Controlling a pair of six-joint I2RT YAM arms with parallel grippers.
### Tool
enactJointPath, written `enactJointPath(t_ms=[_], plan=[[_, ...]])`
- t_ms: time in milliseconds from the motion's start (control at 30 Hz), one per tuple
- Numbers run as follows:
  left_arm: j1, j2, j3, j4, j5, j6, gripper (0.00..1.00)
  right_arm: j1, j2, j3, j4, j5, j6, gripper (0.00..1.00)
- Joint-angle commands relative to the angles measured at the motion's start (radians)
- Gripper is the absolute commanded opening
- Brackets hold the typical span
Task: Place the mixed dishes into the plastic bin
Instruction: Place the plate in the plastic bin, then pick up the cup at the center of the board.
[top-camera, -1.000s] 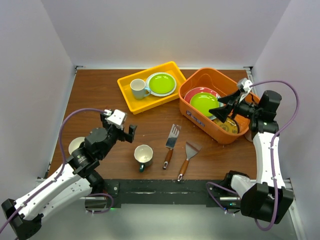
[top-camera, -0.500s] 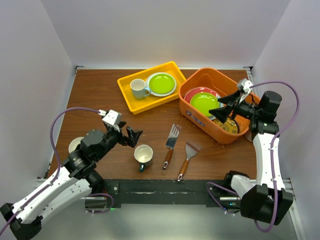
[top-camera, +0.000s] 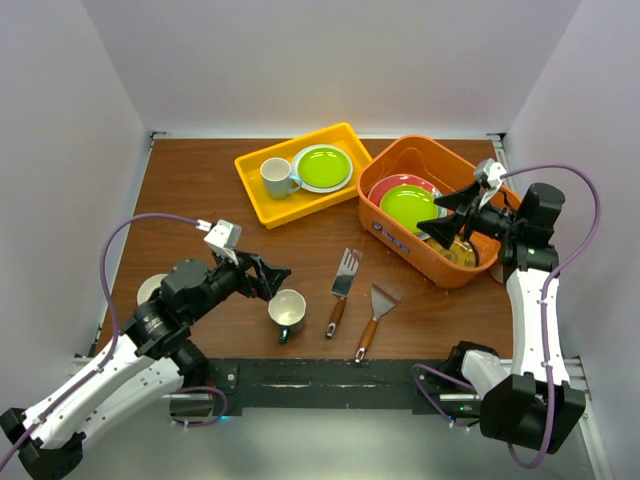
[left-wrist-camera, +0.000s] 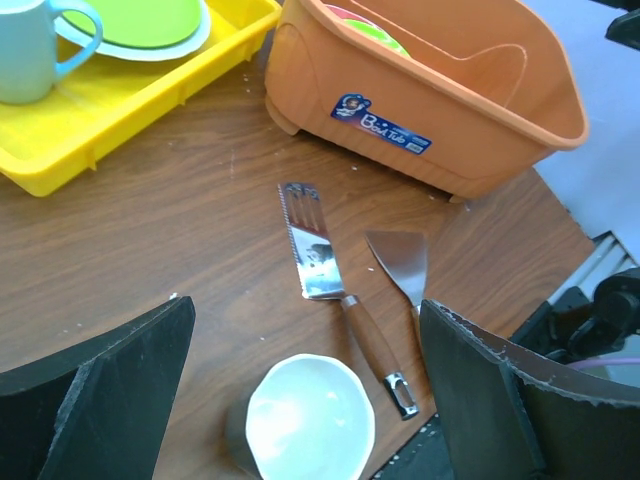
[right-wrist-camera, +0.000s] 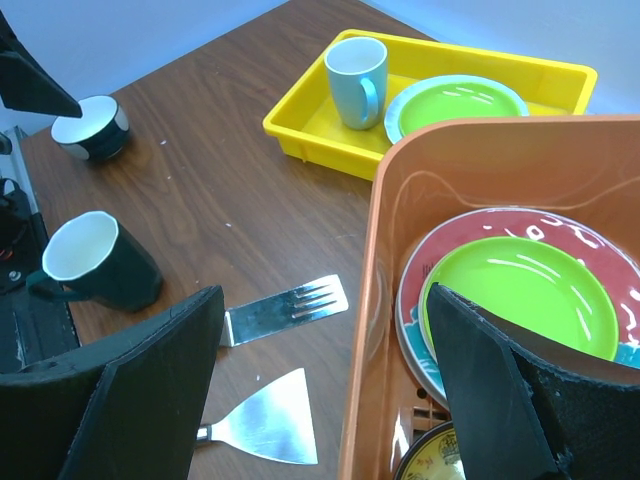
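Since the earlier frame my left arm has reached forward and to the right, bringing the left tool (top-camera: 272, 276) close to the dark-teal mug (top-camera: 287, 312); the right arm has not shifted. The left tool stands fully spread and grips nothing, and its wrist view shows the cream inside of the mug low between the two fingers, not touched. The mug stands upright on the table (top-camera: 200, 190), near its front edge. To the right of the mug lie the slotted spatula (top-camera: 343, 280) and the plain spatula (top-camera: 375, 310), side by side, handles toward me. The right tool (top-camera: 445, 228) is held wide apart and empty, over the right part of the orange bin (top-camera: 400, 240). Inside the bin a lime green plate (top-camera: 410, 207) leans on a red-rimmed plate (top-camera: 392, 184), with a yellow patterned plate (top-camera: 458, 251) below the tool. Behind and to the left, the yellow tray (top-camera: 255, 185) carries a pale blue mug (top-camera: 277, 177) and a second green plate (top-camera: 322, 167). A small bowl (top-camera: 150, 290) sits at the table's left edge, beside the left arm.
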Motion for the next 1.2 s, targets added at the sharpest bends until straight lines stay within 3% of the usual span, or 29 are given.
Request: enactJointPath(t_ms=[0, 600, 933, 1167], plan=[[0.004, 0.004, 0.050, -0.012, 0.027, -0.047, 1.00, -0.002, -0.025, 0.002, 0.009, -0.031, -0.017, 0.87], [0.003, 0.145, 0.100, -0.160, 0.035, -0.044, 1.00, -0.002, -0.010, -0.004, 0.016, -0.028, -0.021, 0.87], [0.003, 0.223, 0.172, -0.227, 0.004, 0.037, 0.95, -0.002, -0.005, 0.001, -0.012, -0.031, -0.059, 0.87], [0.001, 0.358, 0.260, -0.256, -0.054, 0.135, 0.95, -0.002, -0.006, 0.018, -0.069, -0.030, -0.108, 0.87]])
